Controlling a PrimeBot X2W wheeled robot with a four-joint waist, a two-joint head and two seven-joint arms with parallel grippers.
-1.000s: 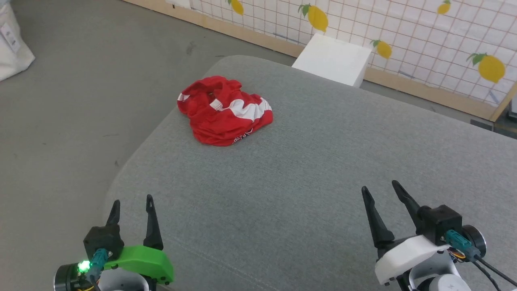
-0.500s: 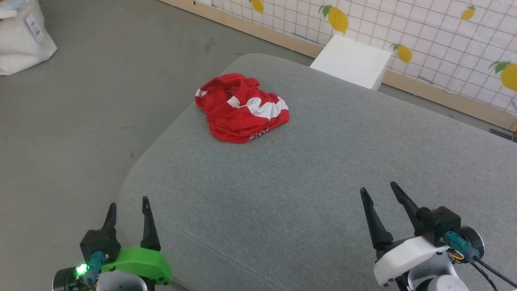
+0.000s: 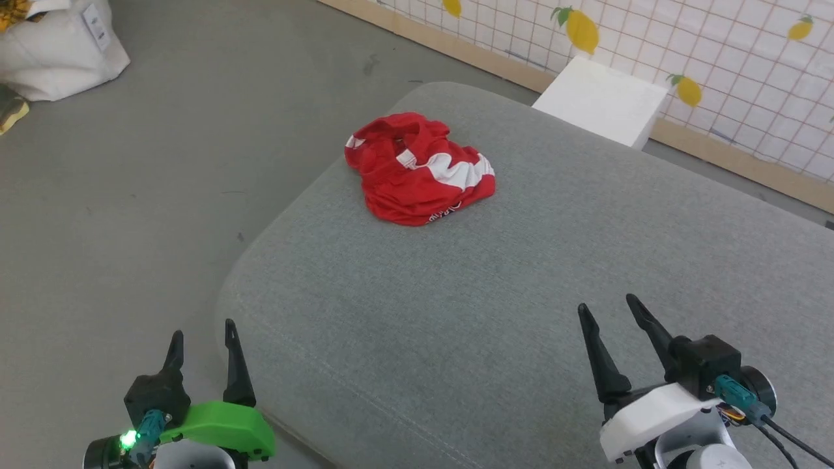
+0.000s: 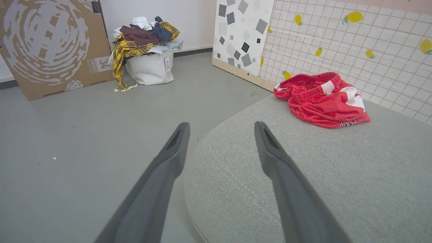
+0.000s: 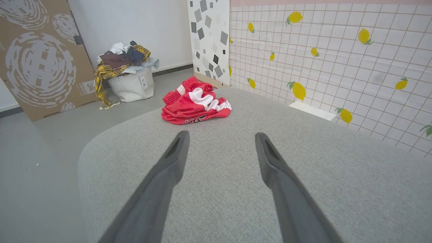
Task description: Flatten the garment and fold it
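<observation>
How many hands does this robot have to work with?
2. The left hand is at the head view's lower left, by a corner of the cushion; the right hand is at the lower right, above it. Both are open and empty.

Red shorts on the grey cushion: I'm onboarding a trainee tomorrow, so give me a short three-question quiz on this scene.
1. True or false: the red shorts lie flat and neatly folded on the grey cushion.
2. Pick one. The left gripper is: A) shut on the waistband; B) open, holding nothing, well short of the shorts; C) pressing the shorts down.
3. In the left wrist view, what stands on the floor just right of the cardboard panel?

Key
1. False: they sit in a crumpled heap.
2. B.
3. A white bag heaped with clothes.
</observation>
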